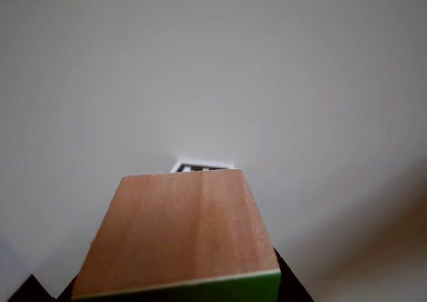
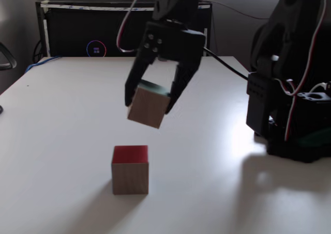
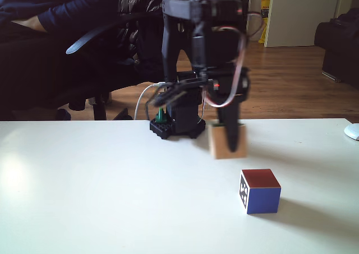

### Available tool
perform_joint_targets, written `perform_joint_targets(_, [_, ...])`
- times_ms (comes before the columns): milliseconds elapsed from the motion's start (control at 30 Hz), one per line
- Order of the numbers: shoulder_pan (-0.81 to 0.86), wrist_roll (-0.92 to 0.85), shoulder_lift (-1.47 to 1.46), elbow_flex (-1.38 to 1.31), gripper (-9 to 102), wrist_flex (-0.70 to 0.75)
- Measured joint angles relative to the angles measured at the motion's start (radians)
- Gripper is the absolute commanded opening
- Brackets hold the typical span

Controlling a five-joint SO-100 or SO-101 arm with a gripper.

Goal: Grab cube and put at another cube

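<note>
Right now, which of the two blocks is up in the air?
The wood-and-green cube. The gripper holds it off the table. The other cube, with a red top and a black-and-white tag on one side, sits on the table.

Arm raised and bent over at the top, wrist pointing down, gripper (image 2: pixel 151 106) held clear above the counter (image 2: pixel 62 141). Jaws closed on the cube (image 2: pixel 149 108), one on each side, cube tilted and lifted. In the other fixed view the gripper (image 3: pixel 229 147) is motion-blurred.
</note>
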Motion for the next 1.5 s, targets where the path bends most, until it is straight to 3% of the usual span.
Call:
perform_joint_targets(700, [-0.091,0.109,-0.287,-0.319,17,0.103])
perform_joint_targets(1500, [-0.114,0.152,-0.454,-0.437,19,0.127])
